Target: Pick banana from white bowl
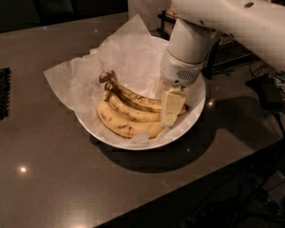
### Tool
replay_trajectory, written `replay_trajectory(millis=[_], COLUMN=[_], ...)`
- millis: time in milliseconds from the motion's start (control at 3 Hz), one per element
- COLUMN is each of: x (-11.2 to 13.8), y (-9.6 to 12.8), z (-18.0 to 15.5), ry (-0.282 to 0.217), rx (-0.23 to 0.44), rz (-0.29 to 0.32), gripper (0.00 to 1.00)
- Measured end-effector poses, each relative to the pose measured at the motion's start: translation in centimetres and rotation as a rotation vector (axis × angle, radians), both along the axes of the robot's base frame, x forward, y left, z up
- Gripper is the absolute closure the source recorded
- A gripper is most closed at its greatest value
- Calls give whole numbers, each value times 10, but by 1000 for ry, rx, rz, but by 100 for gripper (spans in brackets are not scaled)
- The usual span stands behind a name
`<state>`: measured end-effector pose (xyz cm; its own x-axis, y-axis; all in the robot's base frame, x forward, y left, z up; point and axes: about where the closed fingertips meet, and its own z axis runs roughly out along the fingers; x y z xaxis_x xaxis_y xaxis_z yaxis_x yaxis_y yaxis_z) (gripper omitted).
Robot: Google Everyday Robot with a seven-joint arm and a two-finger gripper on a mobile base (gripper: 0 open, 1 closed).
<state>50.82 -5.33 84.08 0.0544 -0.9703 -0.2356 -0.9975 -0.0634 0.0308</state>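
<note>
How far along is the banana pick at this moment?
Done: the arm reaches over the white bowl, and the claw is down at the right ends of the fruit. Under way: the claw sits against the mottled banana, still closing, not yet gripping it. Left: lifting it out; it lies in the bowl beside two yellower bananas, on the paper.
</note>
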Motion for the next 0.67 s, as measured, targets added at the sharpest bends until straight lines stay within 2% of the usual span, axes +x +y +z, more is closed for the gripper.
replay_trajectory(millis=[333, 667], x=[-1, -4], y=[0, 2], z=[2, 14], ry=[-14, -72], rx=[2, 16], rz=[-10, -16], gripper=[81, 100])
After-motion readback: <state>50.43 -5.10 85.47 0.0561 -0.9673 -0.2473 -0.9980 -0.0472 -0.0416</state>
